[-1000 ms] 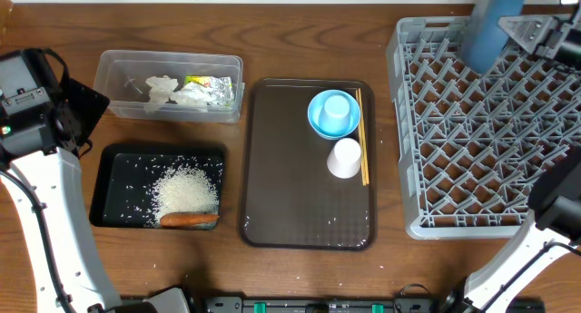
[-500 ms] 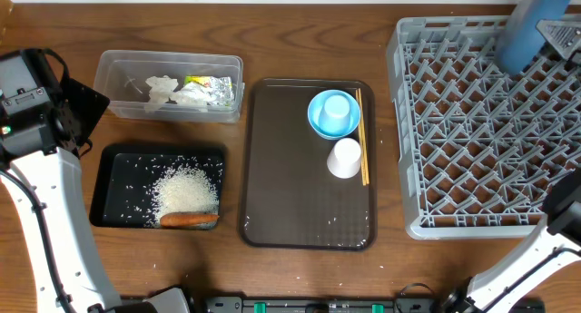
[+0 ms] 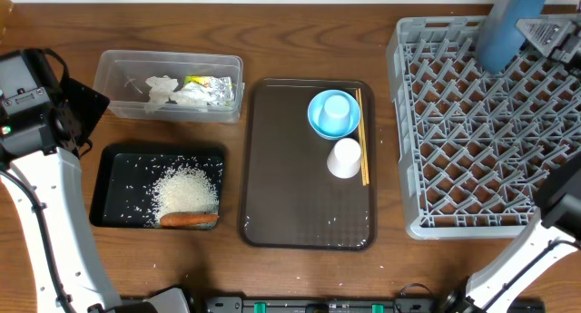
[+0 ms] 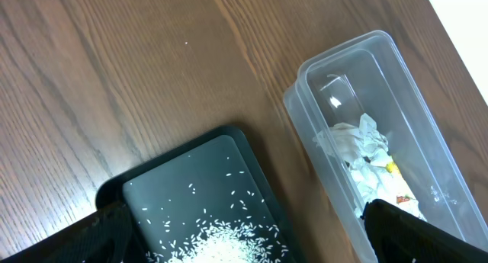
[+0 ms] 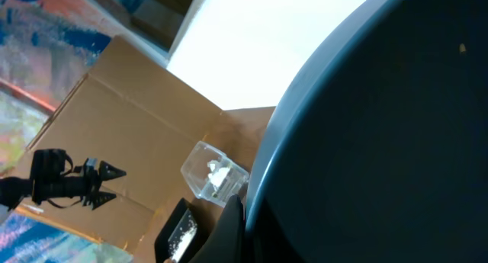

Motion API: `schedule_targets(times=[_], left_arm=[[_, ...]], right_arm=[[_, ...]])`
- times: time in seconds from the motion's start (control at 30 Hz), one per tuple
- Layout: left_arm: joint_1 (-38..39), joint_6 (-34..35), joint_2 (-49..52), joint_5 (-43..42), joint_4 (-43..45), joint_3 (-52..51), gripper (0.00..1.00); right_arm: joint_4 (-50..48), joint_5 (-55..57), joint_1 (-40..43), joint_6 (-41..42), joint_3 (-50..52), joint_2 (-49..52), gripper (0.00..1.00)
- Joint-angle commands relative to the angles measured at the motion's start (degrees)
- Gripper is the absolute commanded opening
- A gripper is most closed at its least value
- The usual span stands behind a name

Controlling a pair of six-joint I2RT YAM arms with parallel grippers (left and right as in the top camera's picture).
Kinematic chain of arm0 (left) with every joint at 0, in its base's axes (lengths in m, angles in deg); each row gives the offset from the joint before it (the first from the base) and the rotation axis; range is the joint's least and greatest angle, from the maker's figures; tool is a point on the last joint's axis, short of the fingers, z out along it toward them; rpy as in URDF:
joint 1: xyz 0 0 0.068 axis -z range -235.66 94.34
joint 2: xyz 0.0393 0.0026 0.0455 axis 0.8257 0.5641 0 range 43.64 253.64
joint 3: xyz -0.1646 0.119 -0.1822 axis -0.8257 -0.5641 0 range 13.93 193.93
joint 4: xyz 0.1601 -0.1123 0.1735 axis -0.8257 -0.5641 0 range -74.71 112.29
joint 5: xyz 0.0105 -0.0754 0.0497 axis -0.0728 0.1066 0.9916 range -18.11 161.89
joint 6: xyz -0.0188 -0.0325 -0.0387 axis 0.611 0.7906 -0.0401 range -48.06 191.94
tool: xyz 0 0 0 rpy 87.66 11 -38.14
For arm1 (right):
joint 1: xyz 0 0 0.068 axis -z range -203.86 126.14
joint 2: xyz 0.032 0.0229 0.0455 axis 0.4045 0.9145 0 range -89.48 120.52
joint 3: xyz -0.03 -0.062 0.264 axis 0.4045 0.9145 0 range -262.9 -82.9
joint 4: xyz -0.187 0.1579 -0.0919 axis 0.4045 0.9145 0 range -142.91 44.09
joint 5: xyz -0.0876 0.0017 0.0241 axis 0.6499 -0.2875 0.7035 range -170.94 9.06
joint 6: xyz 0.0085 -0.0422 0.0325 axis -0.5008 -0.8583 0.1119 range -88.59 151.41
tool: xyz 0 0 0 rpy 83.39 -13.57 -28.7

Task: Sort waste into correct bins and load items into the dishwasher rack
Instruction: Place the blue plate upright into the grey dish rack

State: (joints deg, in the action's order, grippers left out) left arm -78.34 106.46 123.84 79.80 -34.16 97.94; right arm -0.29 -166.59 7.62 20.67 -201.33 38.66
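Observation:
My right gripper (image 3: 547, 32) is shut on the dark-blue plate (image 3: 511, 21) and holds it on edge above the back of the grey dishwasher rack (image 3: 490, 132). In the right wrist view the plate (image 5: 381, 141) fills the right half of the frame, with one finger (image 5: 231, 226) against it. My left gripper (image 3: 80, 112) is open and empty, raised at the far left. In its wrist view it hangs (image 4: 252, 251) over the black tray (image 4: 198, 179), which holds rice (image 3: 186, 188) and a carrot (image 3: 189, 220). The clear tub (image 3: 113, 68) holds tissue (image 3: 171, 91) and a wrapper (image 3: 211, 83).
The brown serving tray (image 3: 290, 168) sits mid-table with the light-blue bowl (image 3: 332, 114), the white cup (image 3: 345, 158) and the chopsticks (image 3: 363, 141). A few rice grains lie on it near its front. The rack takes up the right side.
My right gripper swung the plate to the right over the rack's back edge, then a little back to the left. The left arm has not moved.

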Motion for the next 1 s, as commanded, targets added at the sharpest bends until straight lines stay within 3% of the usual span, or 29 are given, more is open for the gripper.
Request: schedule_targets(times=[0.0, 0.23, 0.43, 0.53, 0.57, 0.7, 0.73, 0.97], left_arm=[[-0.2, 0.1, 0.3, 0.7, -0.1, 0.5, 1.00], [-0.2, 0.1, 0.3, 0.7, -0.1, 0.5, 1.00], [-0.2, 0.1, 0.3, 0.7, -0.1, 0.5, 1.00], [-0.2, 0.1, 0.3, 0.7, -0.1, 0.6, 1.00], [-0.2, 0.1, 0.3, 0.7, -0.1, 0.6, 1.00], [-0.2, 0.1, 0.3, 0.7, -0.1, 0.5, 1.00], [-0.2, 0.1, 0.3, 0.7, -0.1, 0.6, 1.00], [-0.2, 0.1, 0.3, 0.7, -0.1, 0.5, 1.00]], right_arm=[[-0.1, 1.3, -0.1, 1.7, -0.7, 2.0, 0.01], [-0.5, 4.5, 1.3, 5.7, -0.7, 2.2, 0.01], [1.0, 15.5, 2.6, 12.2, -0.7, 0.9, 0.02], [3.1, 21.9, 2.9, 12.5, -0.7, -1.7, 0.09], [3.7, 23.7, 2.8, 12.7, -0.7, -2.9, 0.19], [4.8, 32.7, 2.8, 17.9, -0.7, -7.9, 0.79], [5.1, 36.1, 2.8, 19.9, -0.7, -9.5, 0.90], [6.5, 45.1, 2.6, 26.9, -0.7, -22.1, 0.97]])
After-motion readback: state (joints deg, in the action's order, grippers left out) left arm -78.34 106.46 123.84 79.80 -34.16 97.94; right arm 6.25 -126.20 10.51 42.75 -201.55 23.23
